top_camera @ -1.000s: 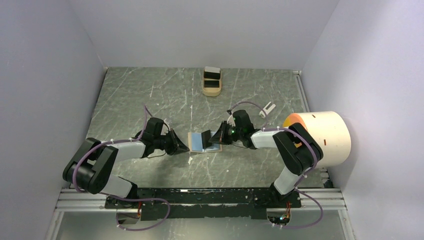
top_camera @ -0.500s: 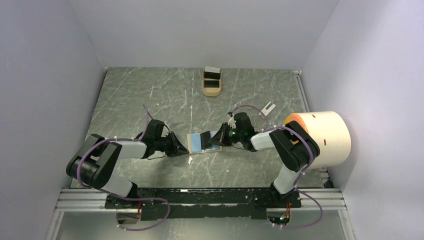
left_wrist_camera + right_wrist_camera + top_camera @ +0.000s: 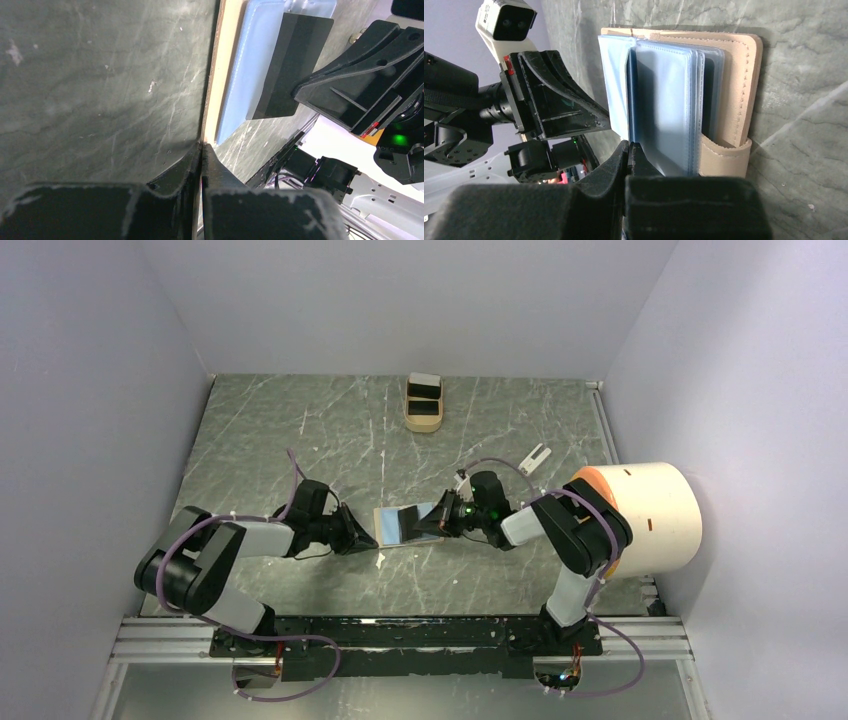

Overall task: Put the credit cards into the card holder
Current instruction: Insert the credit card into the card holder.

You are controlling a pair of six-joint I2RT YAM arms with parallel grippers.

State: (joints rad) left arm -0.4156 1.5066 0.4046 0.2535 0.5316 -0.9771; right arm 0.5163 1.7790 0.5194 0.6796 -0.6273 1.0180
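The card holder [image 3: 398, 524] lies open on the table, tan outside with bluish clear sleeves [image 3: 669, 95]. My left gripper [image 3: 370, 537] is shut on its tan left edge [image 3: 225, 60], which runs between the fingertips [image 3: 201, 150]. My right gripper [image 3: 428, 521] is shut on a black credit card [image 3: 287, 70] and holds it tilted against the sleeves. In the right wrist view the gripper [image 3: 630, 147] pinches the card edge-on between two sleeves. The wallet's closing tab [image 3: 719, 157] curls at the near right. More cards, one white [image 3: 425, 380] and one black [image 3: 424, 393], lie in the tray.
An oblong tan tray [image 3: 424, 418] stands at the back centre. A big white cylinder [image 3: 640, 515] with an orange end lies at the right, close to the right arm. A small white clip [image 3: 536, 455] lies behind the right arm.
My right gripper has moved a little toward the near side with the black card. The card holder and my left gripper have hardly shifted.
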